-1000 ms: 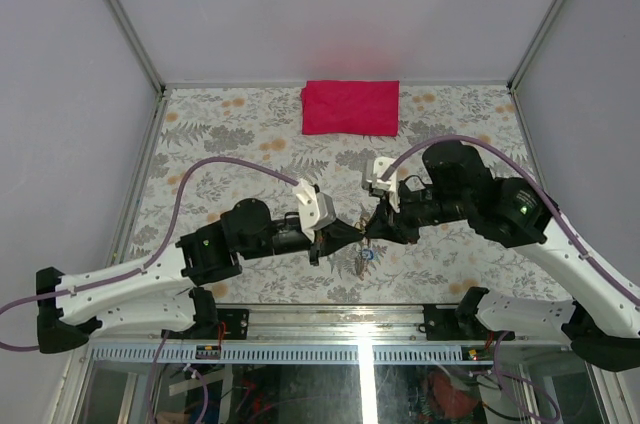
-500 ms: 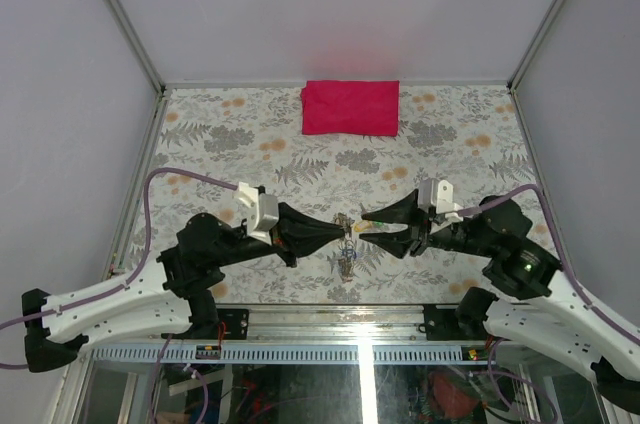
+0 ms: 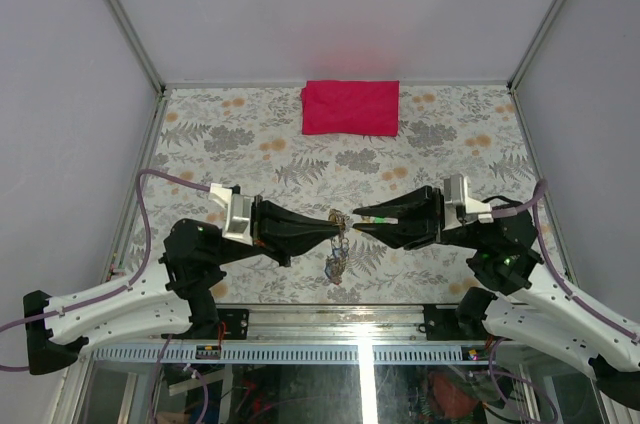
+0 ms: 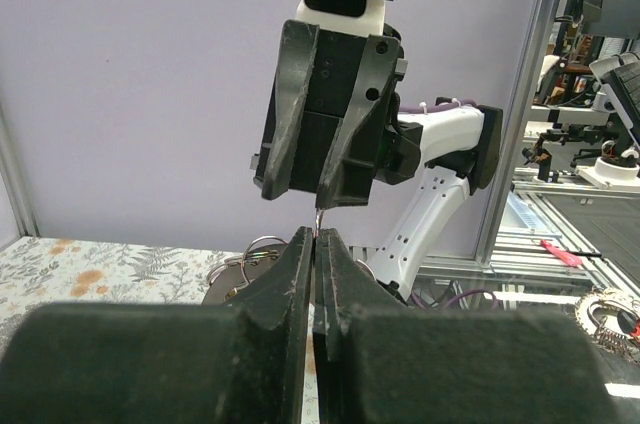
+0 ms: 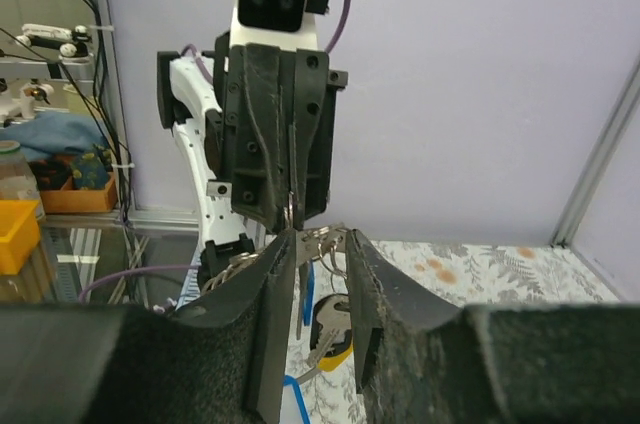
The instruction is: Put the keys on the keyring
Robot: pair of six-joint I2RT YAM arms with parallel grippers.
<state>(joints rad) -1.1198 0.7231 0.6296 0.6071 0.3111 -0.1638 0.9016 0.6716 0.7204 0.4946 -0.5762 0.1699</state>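
Observation:
My left gripper (image 3: 331, 223) points right and is shut on the thin wire of the keyring (image 4: 319, 220). More silvery rings (image 4: 252, 249) show just left of its fingertips (image 4: 302, 241). The keys (image 3: 336, 258) hang in a bunch below the two tips, above the table. My right gripper (image 3: 354, 221) points left, tip to tip with the left one. Its jaws stand apart just right of the keyring's top (image 5: 330, 237). A yellow-headed key (image 5: 338, 336) and a blue tag (image 5: 309, 289) dangle under the gap. I cannot tell whether its pads touch the metal.
A red cloth (image 3: 350, 107) lies folded at the far edge of the flower-patterned table (image 3: 200, 144). Metal frame posts (image 3: 140, 184) and grey walls close in the left, right and far sides. Both arm bases sit at the near edge.
Both arms have swung so the grippers meet nose to nose higher up. The right jaws, narrow a second ago, now stand apart. The key bunch moved slightly left.

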